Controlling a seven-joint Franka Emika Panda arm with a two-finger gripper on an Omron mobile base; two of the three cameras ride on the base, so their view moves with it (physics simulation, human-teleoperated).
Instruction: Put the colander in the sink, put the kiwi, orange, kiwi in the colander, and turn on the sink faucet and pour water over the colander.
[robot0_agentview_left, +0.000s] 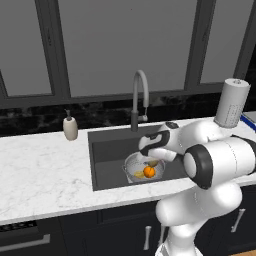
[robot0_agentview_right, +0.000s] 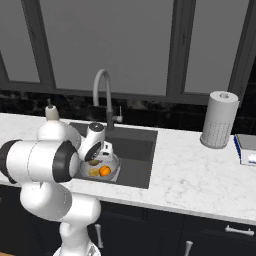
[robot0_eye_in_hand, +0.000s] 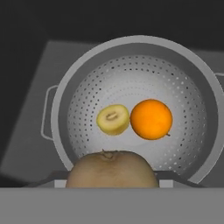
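Hand view looks straight down into the colander (robot0_eye_in_hand: 135, 109), which sits in the sink (robot0_agentview_left: 107, 160), so that first step looks done. Right below the pincer (robot0_eye_in_hand: 112, 186) there's a brown kiwi (robot0_eye_in_hand: 112, 169) pinched between the fingers, filling the bottom of the shot and hanging over the near rim of the colander. Past it, further down inside the bowl, a pale yellow-green kiwi (robot0_eye_in_hand: 113, 119) and the orange (robot0_eye_in_hand: 151, 119) lie next to each other, touching or nearly so, near the middle of the perforated bottom.

My read on why it's held like this: the pincer is parked over the bowl so the fruit falls inside and doesn't bounce off the rim into the basin. It looks a bit close to the near edge though, so nudging it toward the centre before letting go seems safer. The two fruits below could get bumped, but the bowl walls should keep them in.

From the left base view the arm reaches down over the sink with the pincer (robot0_agentview_left: 154, 161) just above the colander (robot0_agentview_left: 131, 169). The sink faucet (robot0_agentview_left: 140, 97) stands behind the pincer at the back of the basin, untouched as far as I can tell, with no water running. A soap bottle (robot0_agentview_left: 70, 127) and paper towel roll (robot0_agentview_left: 231, 102) sit on the countertop (robot0_agentview_left: 45, 175), well away to either side.
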